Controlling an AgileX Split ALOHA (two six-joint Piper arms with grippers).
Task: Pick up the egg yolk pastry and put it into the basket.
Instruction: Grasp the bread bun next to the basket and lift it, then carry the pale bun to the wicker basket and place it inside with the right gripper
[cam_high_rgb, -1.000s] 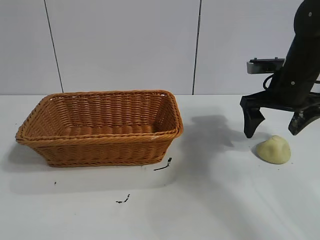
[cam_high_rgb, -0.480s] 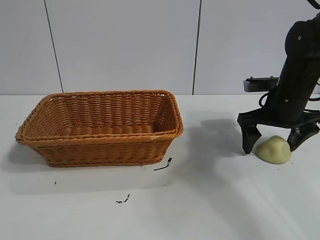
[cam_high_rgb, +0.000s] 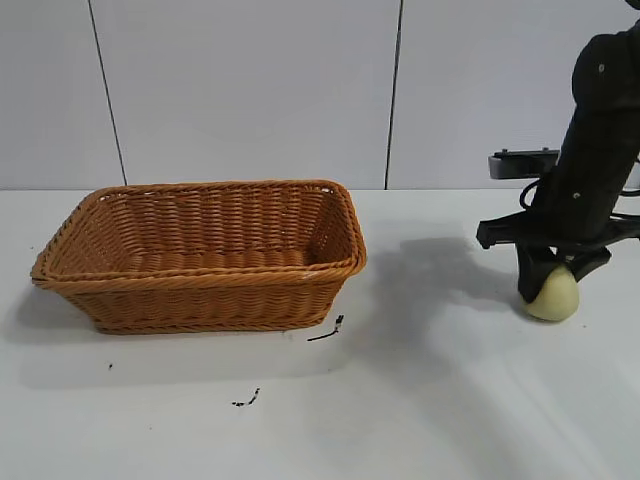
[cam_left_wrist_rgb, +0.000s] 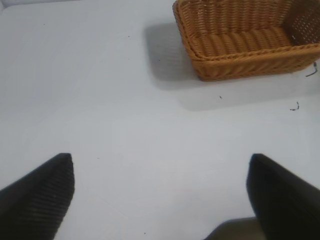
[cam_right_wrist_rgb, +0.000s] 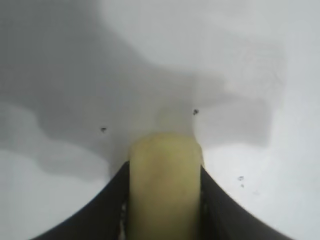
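Note:
The pale yellow egg yolk pastry (cam_high_rgb: 551, 296) sits on the white table at the right, squeezed narrow between the black fingers of my right gripper (cam_high_rgb: 552, 272). In the right wrist view the pastry (cam_right_wrist_rgb: 165, 185) fills the gap between both jaws, which press its sides. The orange-brown wicker basket (cam_high_rgb: 200, 285) stands at the left of the table, well apart from the pastry; it also shows in the left wrist view (cam_left_wrist_rgb: 220, 55). My left gripper (cam_left_wrist_rgb: 160, 192) is open and empty over bare table, out of the exterior view.
Small black scraps (cam_high_rgb: 327, 330) lie on the table in front of the basket and nearer the front (cam_high_rgb: 246, 400). The white table (cam_high_rgb: 430, 400) spreads between basket and pastry. A paneled wall stands behind.
My right gripper came down over the pastry and its fingers closed on it, pressing the dome narrower. The basket has not moved.

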